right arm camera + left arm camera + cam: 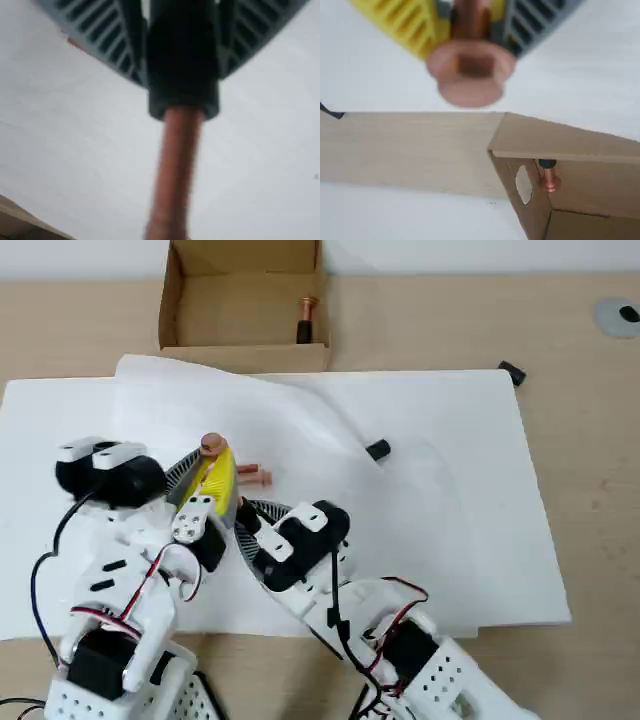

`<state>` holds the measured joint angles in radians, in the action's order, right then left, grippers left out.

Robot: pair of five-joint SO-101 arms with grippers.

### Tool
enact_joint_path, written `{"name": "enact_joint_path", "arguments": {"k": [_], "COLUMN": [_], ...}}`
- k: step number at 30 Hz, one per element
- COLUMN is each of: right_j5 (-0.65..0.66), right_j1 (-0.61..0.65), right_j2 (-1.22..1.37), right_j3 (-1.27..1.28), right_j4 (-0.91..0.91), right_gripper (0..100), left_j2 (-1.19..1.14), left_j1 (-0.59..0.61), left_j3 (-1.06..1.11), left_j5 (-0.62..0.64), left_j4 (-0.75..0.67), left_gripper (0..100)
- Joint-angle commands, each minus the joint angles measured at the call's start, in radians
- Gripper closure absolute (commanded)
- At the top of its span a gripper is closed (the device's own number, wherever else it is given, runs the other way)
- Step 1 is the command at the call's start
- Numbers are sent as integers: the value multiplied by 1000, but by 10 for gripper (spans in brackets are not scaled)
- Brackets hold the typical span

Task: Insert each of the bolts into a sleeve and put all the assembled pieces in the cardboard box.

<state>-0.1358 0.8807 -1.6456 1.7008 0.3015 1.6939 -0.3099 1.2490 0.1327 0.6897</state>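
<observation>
Pinching a flanged copper bolt (470,72), ribbed left end effector (471,27); right end effector (182,47) clamping black sleeve (183,85).

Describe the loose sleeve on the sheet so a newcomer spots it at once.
Find the big white sheet in front of the cardboard box. Toward its middle, right of both arms, lies a small black sleeve, with bare paper all round it. A similar black piece sits at the sheet's far right corner.
</observation>
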Motion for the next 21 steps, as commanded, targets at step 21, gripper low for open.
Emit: {"name": "enact_joint_path", "arguments": {"k": [21], "right_j5": [-9], "right_j1": [12], "right_j2": [-10], "right_j3": [-1], "right_j4": [0], "right_gripper": [989], "left_j2": [7], "left_j1": [3], "left_j3": [11], "left_j5": [-5], "left_j4": [31], "left_gripper": [994]}}
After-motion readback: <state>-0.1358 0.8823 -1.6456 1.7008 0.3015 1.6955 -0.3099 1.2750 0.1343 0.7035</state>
